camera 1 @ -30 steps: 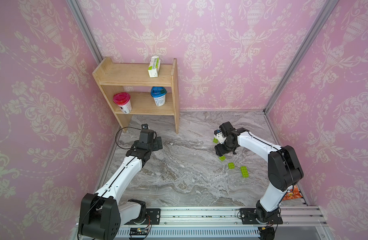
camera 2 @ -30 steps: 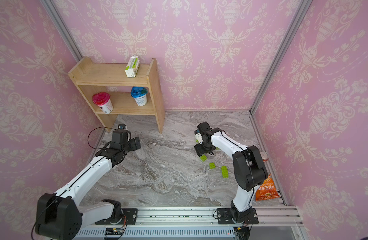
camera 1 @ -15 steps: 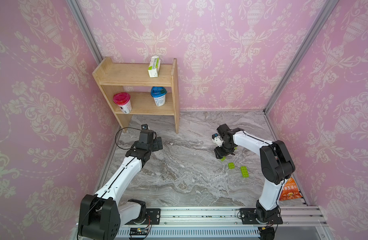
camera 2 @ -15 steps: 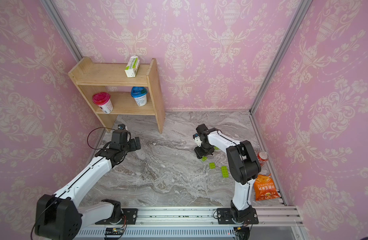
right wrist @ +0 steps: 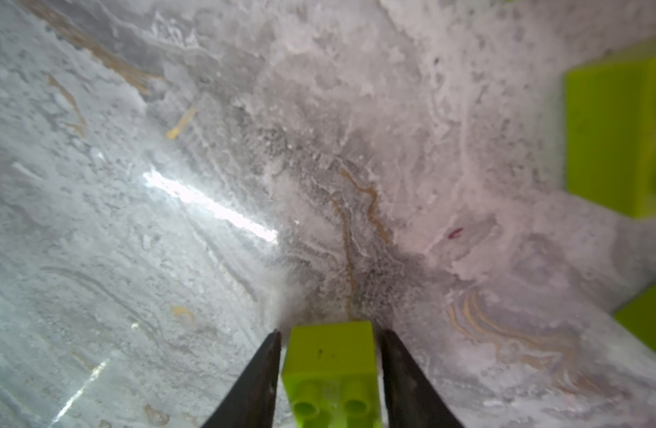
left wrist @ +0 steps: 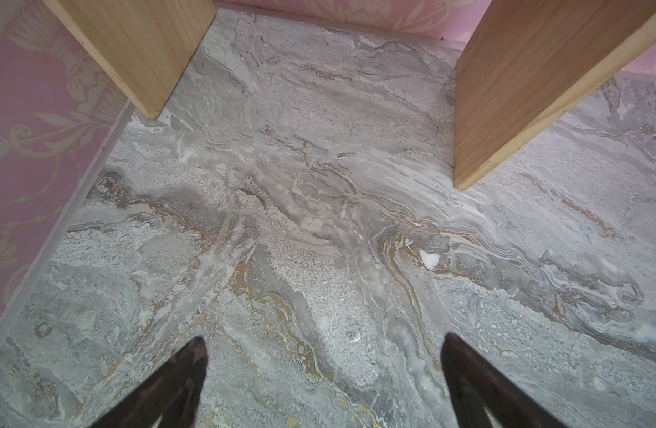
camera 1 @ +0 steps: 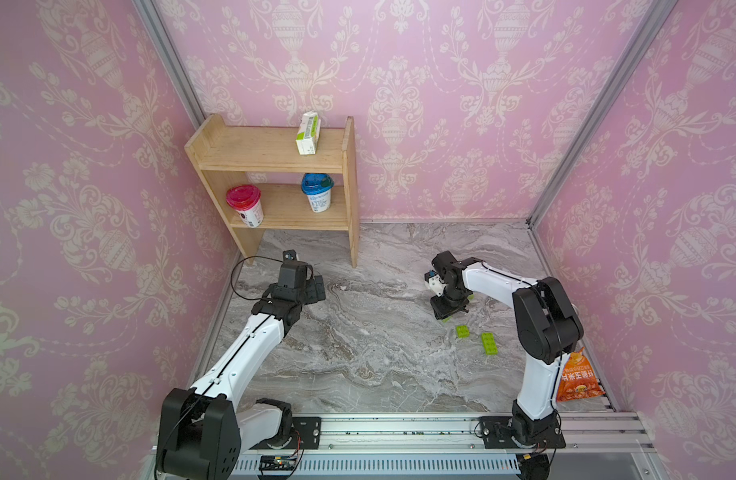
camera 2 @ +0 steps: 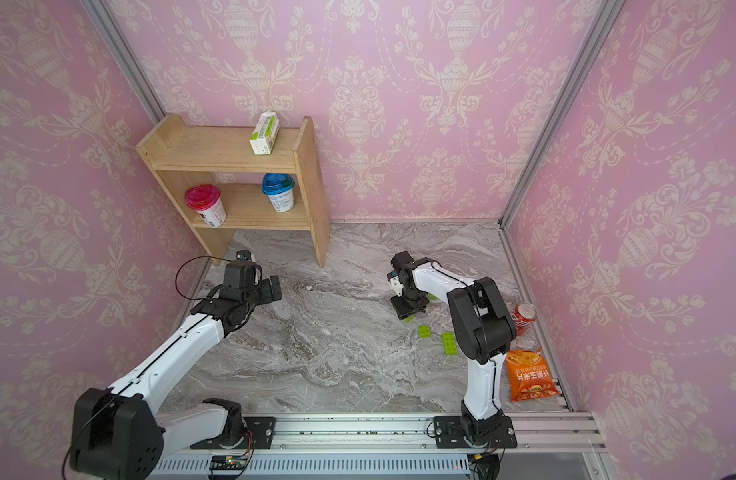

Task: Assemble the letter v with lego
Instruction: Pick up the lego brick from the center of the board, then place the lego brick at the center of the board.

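Right gripper [right wrist: 330,331]: from its wrist camera you see both fingers [right wrist: 260,378] set against the flanks of one lime-green brick [right wrist: 330,355], studs toward the lens, close to the marble table [right wrist: 171,222]. Left gripper [left wrist: 322,341]: jaws spread wide over the marble, before the wooden shelf [left wrist: 504,92]. In a top view you find a square brick [camera 1: 462,331] and a longer brick [camera 1: 489,343] lying loose near the right gripper.

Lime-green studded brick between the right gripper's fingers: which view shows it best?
Right wrist view: the small lime-green studded plastic brick fills the gap at the right gripper, studs visible. Both top views show only a green sliver under the gripper. Left wrist view misses it.
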{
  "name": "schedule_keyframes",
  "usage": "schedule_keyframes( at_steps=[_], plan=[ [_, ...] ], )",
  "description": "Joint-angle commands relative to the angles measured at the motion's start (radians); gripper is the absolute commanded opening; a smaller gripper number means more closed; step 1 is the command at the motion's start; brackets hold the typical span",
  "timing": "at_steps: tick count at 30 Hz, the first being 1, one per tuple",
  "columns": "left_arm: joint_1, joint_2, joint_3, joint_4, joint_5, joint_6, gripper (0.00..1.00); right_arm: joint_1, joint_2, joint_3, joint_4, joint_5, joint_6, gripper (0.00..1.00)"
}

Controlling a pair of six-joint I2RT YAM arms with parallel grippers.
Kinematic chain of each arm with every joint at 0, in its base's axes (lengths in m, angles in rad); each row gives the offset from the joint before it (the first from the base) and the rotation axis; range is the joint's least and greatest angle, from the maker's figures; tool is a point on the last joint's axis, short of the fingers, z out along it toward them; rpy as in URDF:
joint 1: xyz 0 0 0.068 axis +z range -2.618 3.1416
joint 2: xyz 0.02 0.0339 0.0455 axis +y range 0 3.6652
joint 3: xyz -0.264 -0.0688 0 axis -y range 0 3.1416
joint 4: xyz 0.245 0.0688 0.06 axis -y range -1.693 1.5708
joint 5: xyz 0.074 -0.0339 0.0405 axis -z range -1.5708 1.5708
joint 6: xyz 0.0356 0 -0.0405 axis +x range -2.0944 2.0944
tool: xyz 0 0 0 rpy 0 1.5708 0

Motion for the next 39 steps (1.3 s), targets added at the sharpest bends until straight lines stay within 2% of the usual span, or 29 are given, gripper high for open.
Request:
schedule_keyframes(
  at_steps=[1, 4, 7, 12, 16, 21, 26, 30, 32, 34, 36, 39],
  plan=[
    [-0.007, -0.001, -0.009, 0.004, -0.001, -0.001, 0.99, 0.006, -0.034, -0.008, -0.044, 0.027, 0.072, 0.41],
    [-0.008, -0.002, -0.006, 0.007, -0.003, 0.005, 0.99, 0.043, -0.081, 0.005, -0.062, 0.038, 0.194, 0.33],
    [-0.007, -0.002, -0.010, 0.021, 0.001, 0.000, 0.99, 0.116, -0.117, 0.016, -0.060, 0.040, 0.412, 0.23],
    [-0.008, 0.006, -0.022, 0.056, 0.032, -0.017, 0.99, 0.285, -0.095, 0.038, 0.009, 0.071, 0.723, 0.19],
    [-0.007, 0.000, -0.027, 0.058, 0.029, 0.003, 0.99, 0.350, -0.013, 0.092, 0.021, 0.098, 0.813, 0.19],
    [-0.007, -0.019, -0.030, 0.051, 0.015, 0.026, 0.99, 0.357, 0.044, 0.111, 0.022, 0.123, 0.855, 0.20],
    [-0.007, -0.025, -0.050, 0.081, 0.026, 0.017, 0.99, 0.362, 0.084, 0.139, -0.003, 0.128, 0.857, 0.28],
    [-0.007, -0.021, -0.052, 0.086, 0.020, 0.019, 0.99, 0.366, 0.066, 0.150, -0.032, 0.130, 0.843, 0.51],
    [-0.007, -0.021, -0.053, 0.087, 0.023, 0.022, 0.99, 0.361, 0.010, 0.146, -0.066, 0.149, 0.831, 0.62],
    [-0.007, -0.022, -0.053, 0.088, 0.026, 0.023, 0.99, 0.336, -0.068, 0.122, -0.109, 0.164, 0.817, 0.67],
    [-0.007, -0.023, -0.052, 0.091, 0.027, 0.026, 0.99, 0.289, -0.160, 0.072, -0.181, 0.183, 0.798, 0.69],
    [-0.007, -0.023, -0.053, 0.093, 0.036, 0.028, 0.99, 0.152, -0.326, -0.068, -0.293, 0.237, 0.758, 0.68]
  ],
)
